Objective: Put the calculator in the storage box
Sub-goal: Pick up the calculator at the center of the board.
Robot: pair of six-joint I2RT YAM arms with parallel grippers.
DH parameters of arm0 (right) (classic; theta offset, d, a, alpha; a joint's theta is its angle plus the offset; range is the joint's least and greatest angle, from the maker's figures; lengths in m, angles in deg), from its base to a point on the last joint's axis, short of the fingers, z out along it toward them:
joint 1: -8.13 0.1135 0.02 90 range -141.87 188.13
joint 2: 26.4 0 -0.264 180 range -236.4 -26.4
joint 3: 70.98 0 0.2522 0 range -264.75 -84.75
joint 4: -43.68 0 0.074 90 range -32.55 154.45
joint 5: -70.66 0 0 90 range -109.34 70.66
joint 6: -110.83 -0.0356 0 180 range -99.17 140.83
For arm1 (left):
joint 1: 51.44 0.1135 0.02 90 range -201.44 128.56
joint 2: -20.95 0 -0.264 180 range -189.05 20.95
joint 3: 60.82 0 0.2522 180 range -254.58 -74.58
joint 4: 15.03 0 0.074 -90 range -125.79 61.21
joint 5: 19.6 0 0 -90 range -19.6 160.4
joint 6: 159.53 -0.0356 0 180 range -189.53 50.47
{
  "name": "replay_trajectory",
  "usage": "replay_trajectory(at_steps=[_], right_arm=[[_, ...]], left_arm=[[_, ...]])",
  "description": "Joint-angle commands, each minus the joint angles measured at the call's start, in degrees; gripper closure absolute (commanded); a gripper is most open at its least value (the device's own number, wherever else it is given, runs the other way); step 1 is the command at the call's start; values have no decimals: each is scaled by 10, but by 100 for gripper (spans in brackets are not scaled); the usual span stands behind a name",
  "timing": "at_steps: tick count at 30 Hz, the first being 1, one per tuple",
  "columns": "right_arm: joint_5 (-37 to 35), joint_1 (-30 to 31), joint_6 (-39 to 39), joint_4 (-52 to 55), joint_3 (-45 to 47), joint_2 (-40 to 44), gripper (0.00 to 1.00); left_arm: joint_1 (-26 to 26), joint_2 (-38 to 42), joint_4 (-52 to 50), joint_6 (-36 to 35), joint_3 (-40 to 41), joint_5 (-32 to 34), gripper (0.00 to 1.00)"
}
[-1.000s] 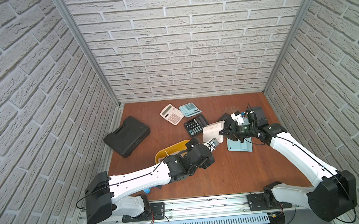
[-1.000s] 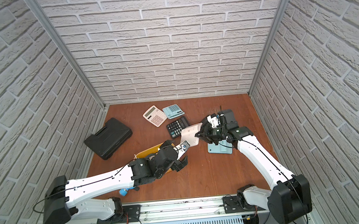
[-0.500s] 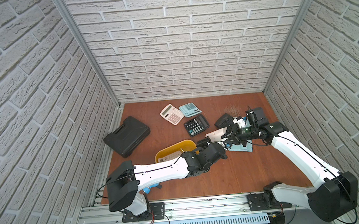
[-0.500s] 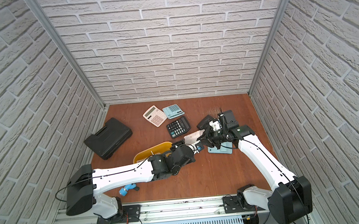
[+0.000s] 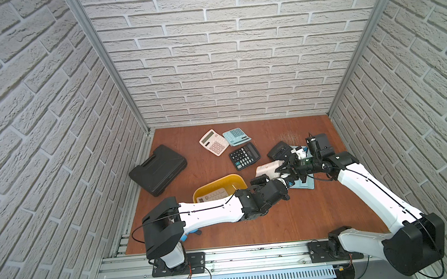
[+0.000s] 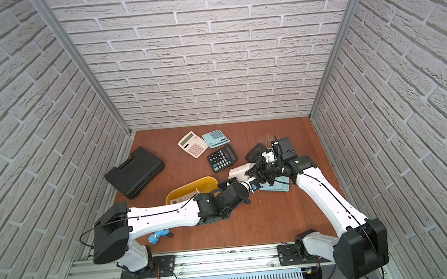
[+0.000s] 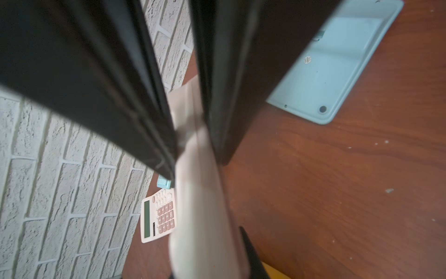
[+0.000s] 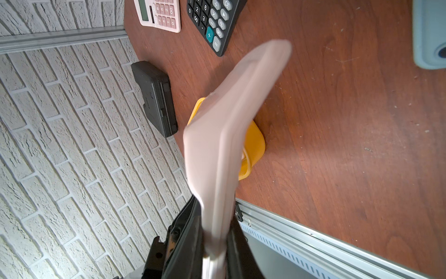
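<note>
Since a sec ago L arm has stretched out from beside the box (image 5: 222, 180) to meet the beige calc (image 5: 268, 168), and L hand (image 7: 196, 166) has gone from wide to narrow. R hand (image 5: 281, 167) has swung the calc over toward it.

Now: calc is up off the counter (image 5: 294, 217), btw both hands, just right of the box and not over it yet. R hand is clamped on the end nearest its own arm. L hand's fingers (image 7: 156, 135) sit on both faces of the other end, w/ no gap showing in left wrist view. Looks like a grip, tho blurred. A 2nd calc (image 5: 213, 195) already lies in the box.

Handling, my guess: light, stiff plastic slab, smooth shell so prob slippery under hard pads. Keys & display are the weak side. Best hold is across the thin body near an end, pads on flat back and bezel, not on keys. Held by one end it'll want to droop or pivot, so R hand shouldn't let go till L hand's pinch is firm. Then a short carry and a low drop into the bare part of the box.
</note>
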Motion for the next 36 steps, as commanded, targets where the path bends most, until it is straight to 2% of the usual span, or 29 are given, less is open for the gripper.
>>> replay_trajectory(at_steps=[1, 7, 11, 15, 16, 19, 21, 23, 26, 30, 36], right_arm=[[30, 6, 7, -33, -4, 4, 97], [30, 7, 5, -51, -2, 11, 95], [-12, 5, 36, -32, -14, 21, 82], [-69, -14, 88, -6, -30, 40, 70], [-85, -21, 102, -5, -32, 50, 65], [-145, -45, 134, -1, -27, 88, 37], [-171, -60, 157, -2, -21, 115, 23], [-186, -71, 182, -7, -14, 142, 14], [-178, -77, 225, -44, 10, 180, 2], [-109, -77, 256, -144, 65, 217, 0], [23, -77, 246, -276, 122, 192, 0]], left_arm=[[0, -2, 35, -3, -19, 7, 80], [2, 5, 40, 6, -22, 10, 88], [13, 22, 34, 34, -22, -5, 93], [41, 59, 14, 86, -16, -48, 95], [51, 70, 5, 101, -16, -66, 95], [79, 102, -15, 144, -8, -117, 98], [99, 124, -22, 171, 3, -149, 99], [121, 146, -26, 200, 15, -191, 99], [165, 181, -35, 258, 31, -292, 100], [253, 223, -29, 351, 46, -471, 100], [366, 239, 24, 492, 66, -702, 100]])
